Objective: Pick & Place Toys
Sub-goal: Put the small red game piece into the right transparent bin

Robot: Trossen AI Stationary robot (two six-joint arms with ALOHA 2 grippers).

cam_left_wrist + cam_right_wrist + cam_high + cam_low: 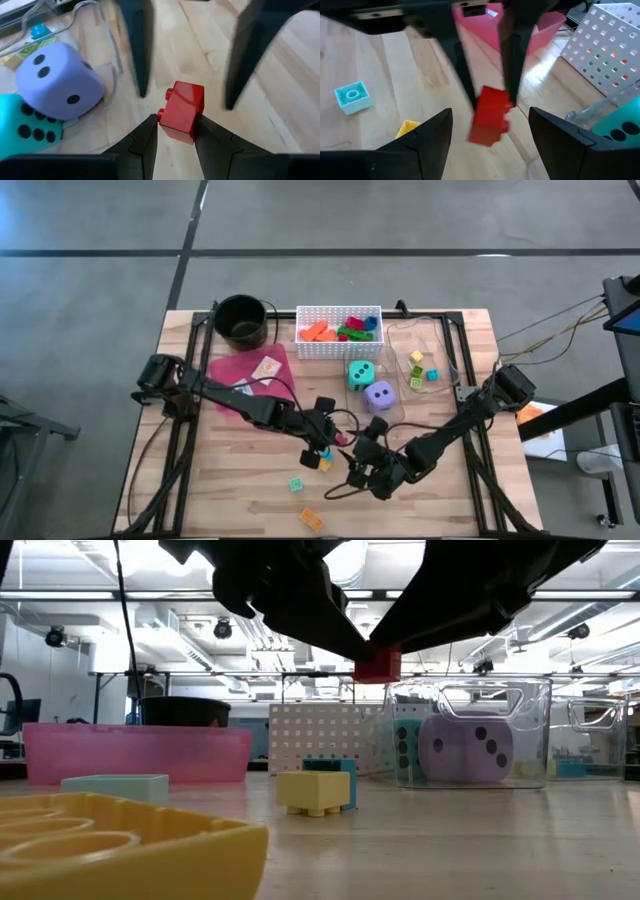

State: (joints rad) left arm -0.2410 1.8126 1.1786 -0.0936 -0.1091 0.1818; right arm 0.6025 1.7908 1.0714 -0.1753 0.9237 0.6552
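Left tool (174, 131): I have it clamped on the red block (182, 111), fingers pinching both its sides, held clear above the desk (230, 470) near the middle.
Right tool (490, 131): I see it spread wide, holding nothing, facing the left tool with a finger on either side of the red block but not touching it.
Red block: in the air between the 2 tools, studs pointing sideways.
Dice: purple die (378, 395) and teal die (361, 374) sit touching, at 1 o'clock from the tools.
Basket (339, 345): at 12 o'clock, far edge of the desk, with orange, red, green and blue blocks (340, 329) inside.
Pink tray (245, 365): at 10 o'clock, a card (267, 367) lying in it; black pot (241, 320) just beyond.
Loose blocks: yellow block (313, 791) and a blue one touching it under the left arm; green block (297, 484) and orange block (312, 519) toward 7 o'clock.
Clear bin (432, 345): at 2 o'clock, a few small blocks inside.
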